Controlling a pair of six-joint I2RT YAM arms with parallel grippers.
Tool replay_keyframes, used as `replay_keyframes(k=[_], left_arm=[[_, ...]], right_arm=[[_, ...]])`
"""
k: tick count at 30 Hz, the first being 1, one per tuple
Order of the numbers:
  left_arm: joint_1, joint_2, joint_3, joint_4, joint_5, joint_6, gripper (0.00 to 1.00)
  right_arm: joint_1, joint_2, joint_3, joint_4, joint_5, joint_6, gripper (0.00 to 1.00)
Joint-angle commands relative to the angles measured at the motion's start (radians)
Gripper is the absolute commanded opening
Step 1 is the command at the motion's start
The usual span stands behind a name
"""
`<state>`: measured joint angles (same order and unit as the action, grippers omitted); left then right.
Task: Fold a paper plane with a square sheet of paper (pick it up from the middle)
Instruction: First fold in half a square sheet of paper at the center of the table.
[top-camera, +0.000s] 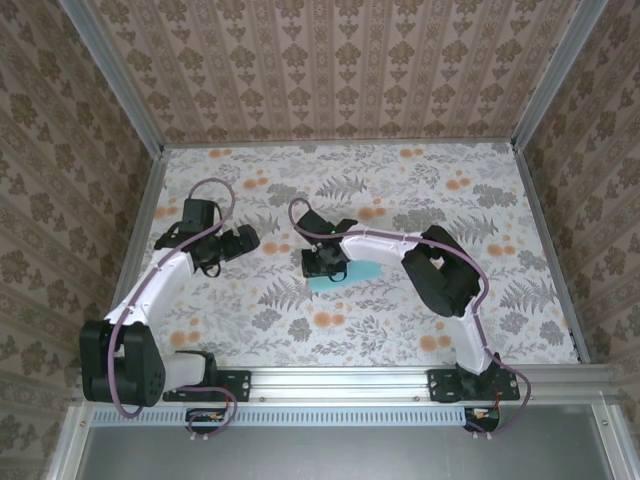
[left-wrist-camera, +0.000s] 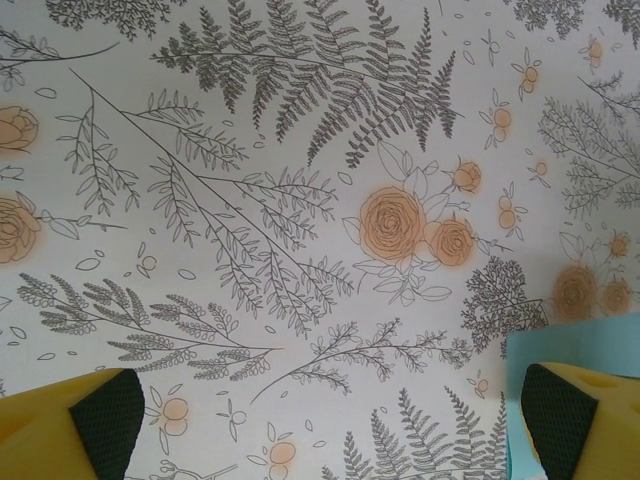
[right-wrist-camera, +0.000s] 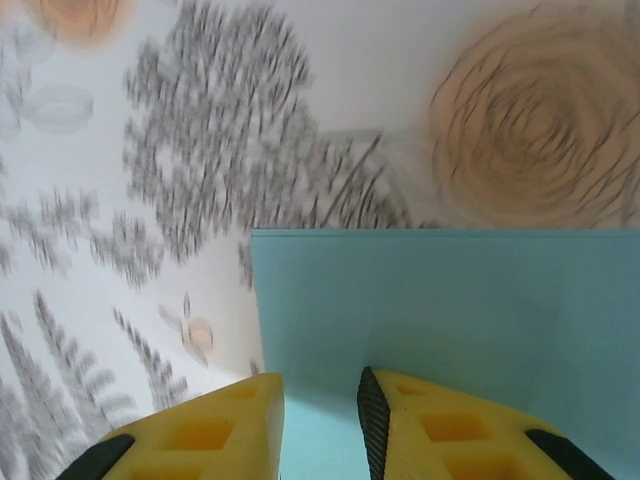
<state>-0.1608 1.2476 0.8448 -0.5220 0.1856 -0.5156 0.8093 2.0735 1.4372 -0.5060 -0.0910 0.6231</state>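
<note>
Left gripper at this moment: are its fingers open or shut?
Open. The left gripper has its fingers at opposite bottom corners of its wrist view, with patterned table between them.

The square sheet of paper (right-wrist-camera: 450, 300) looked thin, smooth and matt, an even teal without sheen. The right gripper (right-wrist-camera: 320, 385) had fingers (right-wrist-camera: 450, 435) of moulded yellow plastic with a faint satin finish. The left gripper (left-wrist-camera: 330, 415) carried pads (left-wrist-camera: 105, 415) of black, finely dimpled, rubbery material. The table (top-camera: 400, 190) wore a matt printed covering, and the rail (top-camera: 350, 378) was bare, dull-silver ribbed metal.
</note>
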Motion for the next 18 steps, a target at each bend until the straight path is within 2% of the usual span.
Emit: replay_keyframes(k=[1,4,6,9,14,16,18], left_arm=[[0.008,-0.023,-0.008,0.036,0.047,0.032,1.0],[0.006,-0.021,-0.019,0.058,0.069,0.029,1.0],[0.003,-0.016,-0.023,0.064,0.073,0.023,1.0],[-0.005,-0.014,-0.034,0.075,0.092,0.012,1.0],[-0.016,-0.002,-0.047,0.084,0.117,0.009,1.0],[-0.018,0.01,-0.044,0.09,0.138,0.008,1.0],[-0.023,0.023,-0.04,0.098,0.155,0.002,1.0]], right_arm=[[0.03,-0.048,-0.121,-0.177,-0.057,-0.224,0.3],[0.019,-0.154,-0.195,-0.195,-0.043,-0.318,0.3],[0.005,-0.229,-0.209,-0.171,-0.026,-0.292,0.32],[-0.022,-0.315,-0.258,-0.075,0.014,-0.135,0.36],[-0.045,-0.373,-0.334,0.004,0.211,0.143,0.45],[-0.064,-0.371,-0.349,0.033,0.209,0.188,0.52],[-0.085,-0.356,-0.34,0.033,0.211,0.223,0.55]])
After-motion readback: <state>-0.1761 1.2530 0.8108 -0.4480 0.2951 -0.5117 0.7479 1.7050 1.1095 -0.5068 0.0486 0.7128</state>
